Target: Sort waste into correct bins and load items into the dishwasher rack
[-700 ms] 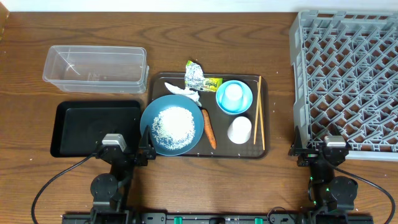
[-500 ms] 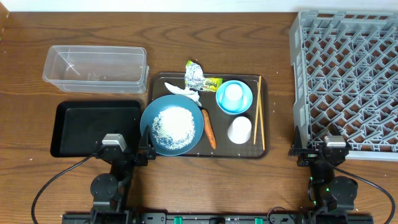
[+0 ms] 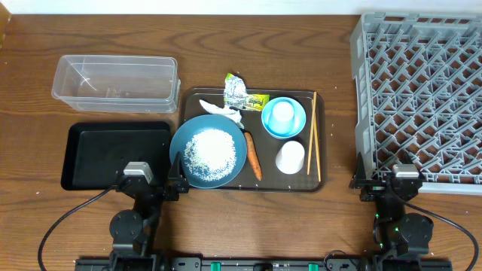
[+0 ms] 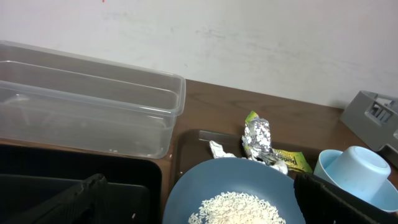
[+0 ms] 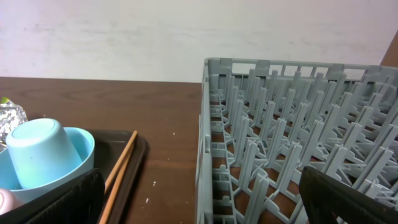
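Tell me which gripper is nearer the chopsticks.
Right. The right gripper sits just right of the chopsticks, off their near ends, by the rack corner. The left gripper is farther away to their left, beyond the plate, at the black tray.

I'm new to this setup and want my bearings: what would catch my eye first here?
The round blue plate piled with white rice stands out, at the near-left corner of the dark brown tray in the centre of the overhead view. The large grey dishwasher rack fills the right side, and a light-blue bowl with a cup in it sits toward the tray's back.
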`<state>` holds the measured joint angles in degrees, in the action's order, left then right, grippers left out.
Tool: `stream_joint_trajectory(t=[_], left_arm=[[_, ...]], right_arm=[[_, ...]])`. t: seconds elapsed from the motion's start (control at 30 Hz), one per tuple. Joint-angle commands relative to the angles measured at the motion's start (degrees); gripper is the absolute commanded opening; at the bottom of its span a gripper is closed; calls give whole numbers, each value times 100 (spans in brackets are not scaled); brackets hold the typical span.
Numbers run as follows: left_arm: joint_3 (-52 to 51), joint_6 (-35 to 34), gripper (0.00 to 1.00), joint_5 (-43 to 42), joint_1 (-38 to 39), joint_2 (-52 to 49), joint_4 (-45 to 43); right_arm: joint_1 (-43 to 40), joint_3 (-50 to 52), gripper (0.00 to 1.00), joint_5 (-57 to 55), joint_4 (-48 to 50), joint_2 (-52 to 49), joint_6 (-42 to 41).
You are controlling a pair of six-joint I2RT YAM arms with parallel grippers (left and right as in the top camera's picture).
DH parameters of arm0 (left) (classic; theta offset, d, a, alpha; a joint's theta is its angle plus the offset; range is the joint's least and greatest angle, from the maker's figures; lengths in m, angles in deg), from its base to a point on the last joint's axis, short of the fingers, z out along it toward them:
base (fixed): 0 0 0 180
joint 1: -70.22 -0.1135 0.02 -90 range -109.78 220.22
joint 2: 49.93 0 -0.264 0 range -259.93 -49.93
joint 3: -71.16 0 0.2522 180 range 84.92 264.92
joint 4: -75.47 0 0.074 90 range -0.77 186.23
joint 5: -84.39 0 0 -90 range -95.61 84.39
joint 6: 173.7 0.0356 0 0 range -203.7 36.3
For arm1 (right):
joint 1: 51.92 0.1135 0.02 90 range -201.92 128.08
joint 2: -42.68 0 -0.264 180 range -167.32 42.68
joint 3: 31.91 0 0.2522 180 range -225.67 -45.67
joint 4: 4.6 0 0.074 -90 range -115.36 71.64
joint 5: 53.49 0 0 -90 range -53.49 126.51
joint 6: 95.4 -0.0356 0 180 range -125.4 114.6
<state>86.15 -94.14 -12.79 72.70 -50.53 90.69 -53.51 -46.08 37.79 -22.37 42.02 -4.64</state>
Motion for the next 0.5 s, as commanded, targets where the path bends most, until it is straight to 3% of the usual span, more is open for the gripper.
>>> stream_joint_trajectory(t=[0.0,0.47], left_arm=[[-101,76,98,-98,22,-2,190],[-101,79,98,-98,22,0,190]], right_arm=[[-22,9,99,-61,-26,28,105],[-22,9,99,-63,-26,28,105]])
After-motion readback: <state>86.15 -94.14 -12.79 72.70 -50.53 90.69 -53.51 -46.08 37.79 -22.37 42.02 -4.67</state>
